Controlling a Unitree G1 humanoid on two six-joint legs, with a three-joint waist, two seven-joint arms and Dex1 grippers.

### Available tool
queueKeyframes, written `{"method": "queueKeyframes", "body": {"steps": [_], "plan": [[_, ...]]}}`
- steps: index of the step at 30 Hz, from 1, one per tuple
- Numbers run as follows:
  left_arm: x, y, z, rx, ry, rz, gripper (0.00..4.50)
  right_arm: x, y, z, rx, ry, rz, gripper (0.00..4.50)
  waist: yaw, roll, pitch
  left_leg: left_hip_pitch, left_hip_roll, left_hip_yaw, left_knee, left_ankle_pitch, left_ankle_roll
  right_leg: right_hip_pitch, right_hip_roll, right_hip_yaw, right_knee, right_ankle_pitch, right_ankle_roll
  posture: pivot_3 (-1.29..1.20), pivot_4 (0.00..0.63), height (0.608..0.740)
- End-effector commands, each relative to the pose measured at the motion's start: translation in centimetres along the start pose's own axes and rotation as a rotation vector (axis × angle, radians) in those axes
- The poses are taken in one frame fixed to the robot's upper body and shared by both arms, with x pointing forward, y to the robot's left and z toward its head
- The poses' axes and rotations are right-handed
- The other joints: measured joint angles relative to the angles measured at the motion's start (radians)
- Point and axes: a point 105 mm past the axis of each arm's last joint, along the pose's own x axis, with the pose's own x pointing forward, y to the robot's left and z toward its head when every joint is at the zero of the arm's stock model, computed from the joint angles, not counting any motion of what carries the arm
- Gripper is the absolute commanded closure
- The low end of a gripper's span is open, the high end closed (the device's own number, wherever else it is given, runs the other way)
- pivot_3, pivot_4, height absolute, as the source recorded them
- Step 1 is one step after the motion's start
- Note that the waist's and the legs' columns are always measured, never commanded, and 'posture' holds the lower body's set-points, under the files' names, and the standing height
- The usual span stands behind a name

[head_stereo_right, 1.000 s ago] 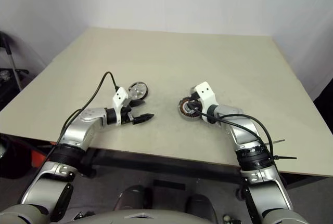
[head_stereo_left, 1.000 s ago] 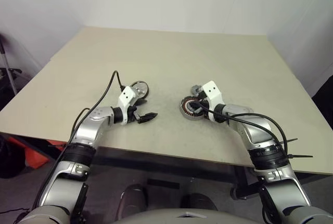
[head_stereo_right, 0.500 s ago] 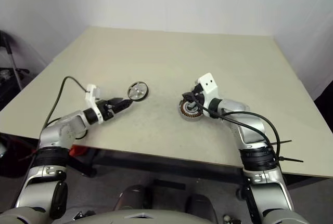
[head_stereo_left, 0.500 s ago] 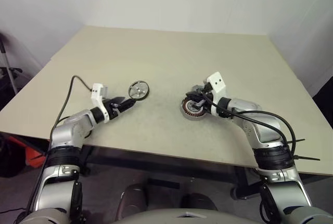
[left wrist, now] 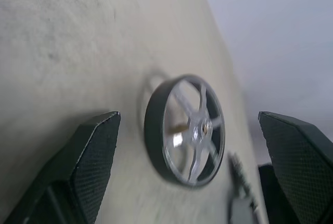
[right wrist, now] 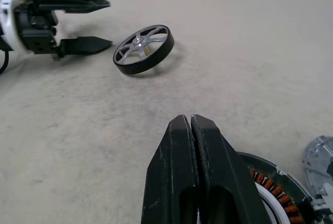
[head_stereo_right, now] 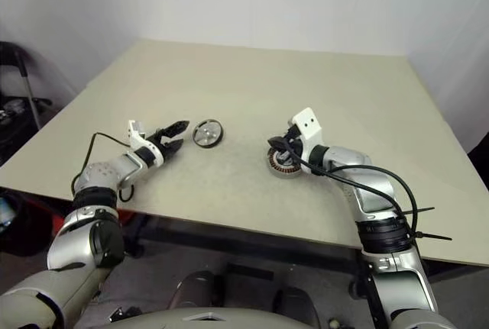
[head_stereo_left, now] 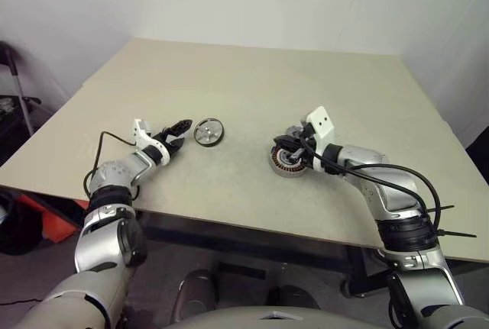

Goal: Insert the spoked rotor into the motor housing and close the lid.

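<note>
left claw spread beside the wheel

the left gripper [head_stereo_left: 178, 132] was spread wide, just beside the dark-rimmed spoked wheel [head_stereo_left: 208, 131] on the table [head_stereo_left: 252, 85], not touching it. the right gripper [right wrist: 191, 125] was pressed together, empty, above the motor housing [head_stereo_left: 289, 161].

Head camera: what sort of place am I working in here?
Probably a bare test room or lab: one plain beige table against white walls, holding only motor parts, a coil-ringed motor housing and a spoked wheel.
</note>
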Motion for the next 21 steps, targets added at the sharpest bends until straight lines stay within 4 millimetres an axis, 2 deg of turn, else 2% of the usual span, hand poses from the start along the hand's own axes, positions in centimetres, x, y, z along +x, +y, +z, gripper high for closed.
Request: {"method": "queueKeyframes", "body": {"steps": [1,9,21], "plan": [[0.9,0.9,-1.3,-0.028,0.033,0.061,0.0,-0.5,0.3,1.7,-0.044,-0.057,0.011,4.46,0.005,0.001,-0.001,0.0,0.0,0.0,0.0,0.0,0.0,0.0,0.0,0.0,0.0,0.0,0.0,0.0,0.0,0.74],[2.0,0.3,-3.2,0.088,0.164,0.06,0.0,-0.7,0.2,1.5,-0.042,-0.053,-0.006,4.46,0.009,0.004,-0.002,0.001,0.0,0.0,0.0,0.0,0.0,0.003,-0.001,0.0,-0.001,-0.003,0.008,0.0,0.0,0.74],[3.7,-2.5,-5.2,0.136,0.251,-0.04,0.0,-0.9,0.0,1.2,-0.044,-0.048,-0.026,4.46,0.031,0.004,-0.002,-0.002,-0.004,0.0,-0.001,-0.001,0.002,0.004,-0.004,0.0,-0.006,0.0,0.004,0.0,0.0,0.74]]}}
